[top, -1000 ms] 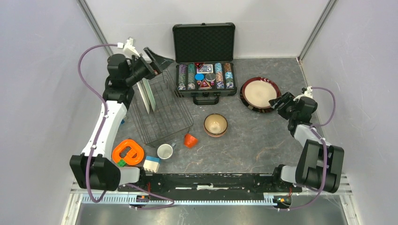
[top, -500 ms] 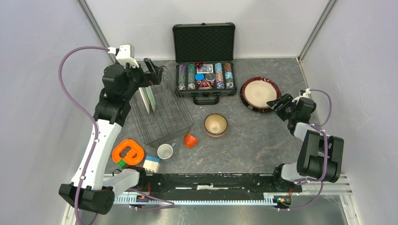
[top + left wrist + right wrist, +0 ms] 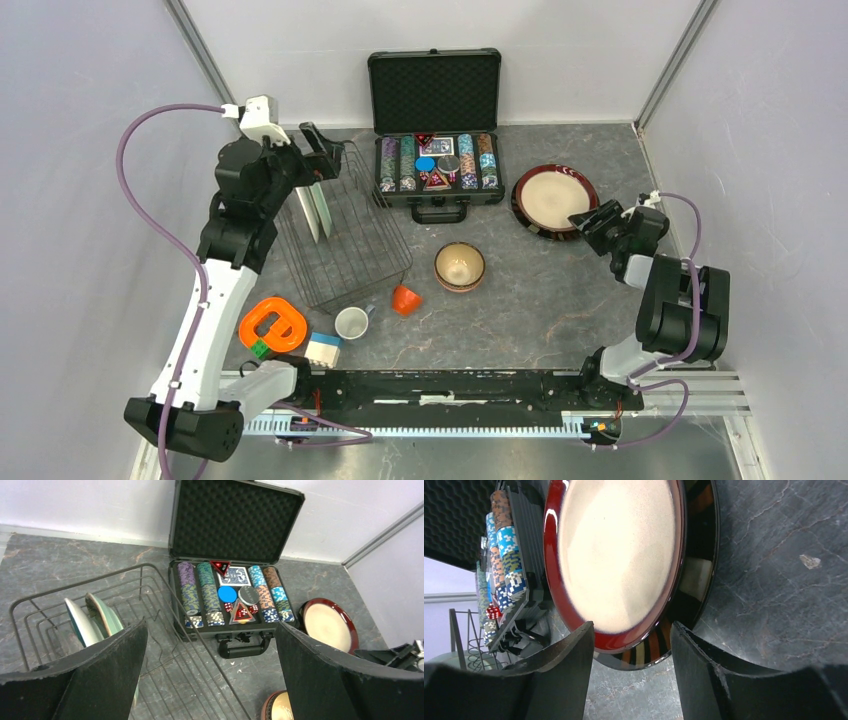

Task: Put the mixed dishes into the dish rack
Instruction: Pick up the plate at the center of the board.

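The open poker chip case point(image 3: 436, 140), a black hard shell lined with egg-crate foam and packed with striped chip stacks, stands at the back of the grey marbled table point(image 3: 540, 310). Just left of the case is the dish rack point(image 3: 350, 250), a black thin-wire rectangular basket with open grid sides. Two round plates stand on edge in the rack's far-left part, a white plate point(image 3: 80, 622) and a teal plate point(image 3: 102, 614) side by side. The left gripper point(image 3: 211, 630) hangs above the rack end nearest the case, its flat, matte black fingers point(image 3: 105, 675) spread wide with nothing between them. Right of the case lies the dark-rimmed plate point(image 3: 553, 198), flat on another dark plate, with a glossy red-brown rim and a speckled beige centre. The right gripper point(image 3: 631, 627) is at that plate's edge farthest from the case, its jaws partly apart with the shiny rim showing in the gap; whether the pads touch it cannot be told. In front of the case sits the tan bowl point(image 3: 460, 266), upright. Farther to the case's front-left are the small orange cup point(image 3: 404, 299), tipped over, the white cup point(image 3: 351, 323), upright, an orange plastic ring toy point(image 3: 272, 325) and a white-and-blue block point(image 3: 323, 349)
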You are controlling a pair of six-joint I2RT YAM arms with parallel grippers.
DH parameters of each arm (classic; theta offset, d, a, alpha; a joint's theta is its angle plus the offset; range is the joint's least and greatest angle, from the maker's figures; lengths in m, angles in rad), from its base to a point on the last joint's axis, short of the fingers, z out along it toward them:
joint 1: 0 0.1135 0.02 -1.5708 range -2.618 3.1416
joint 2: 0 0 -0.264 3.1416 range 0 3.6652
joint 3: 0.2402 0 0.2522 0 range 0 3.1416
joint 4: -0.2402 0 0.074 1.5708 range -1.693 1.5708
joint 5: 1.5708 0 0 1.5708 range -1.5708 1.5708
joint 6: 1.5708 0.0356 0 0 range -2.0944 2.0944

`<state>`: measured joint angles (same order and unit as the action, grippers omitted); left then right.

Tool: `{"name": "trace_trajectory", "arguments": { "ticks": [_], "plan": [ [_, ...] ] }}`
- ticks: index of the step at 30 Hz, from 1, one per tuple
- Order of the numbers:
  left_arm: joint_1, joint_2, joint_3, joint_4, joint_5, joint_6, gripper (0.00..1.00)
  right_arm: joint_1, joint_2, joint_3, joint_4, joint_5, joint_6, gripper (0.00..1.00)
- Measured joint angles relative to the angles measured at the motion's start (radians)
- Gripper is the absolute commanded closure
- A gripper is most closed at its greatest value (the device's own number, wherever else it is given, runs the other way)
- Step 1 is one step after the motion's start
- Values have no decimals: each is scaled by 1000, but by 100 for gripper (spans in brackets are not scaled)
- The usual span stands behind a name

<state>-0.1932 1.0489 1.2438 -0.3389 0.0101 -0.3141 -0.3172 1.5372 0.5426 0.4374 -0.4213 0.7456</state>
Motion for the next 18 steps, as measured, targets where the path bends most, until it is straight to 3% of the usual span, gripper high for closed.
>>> {"name": "trace_trajectory", "arguments": {
  "ticks": [10,18],
  "plan": [
    [0,-29,-43,68,97,-17,0,1,76,13,86,19,39,45],
    [-4,-16,-101,189,272,-103,0,60,97,18,118,134,28,46]
  ]
}}
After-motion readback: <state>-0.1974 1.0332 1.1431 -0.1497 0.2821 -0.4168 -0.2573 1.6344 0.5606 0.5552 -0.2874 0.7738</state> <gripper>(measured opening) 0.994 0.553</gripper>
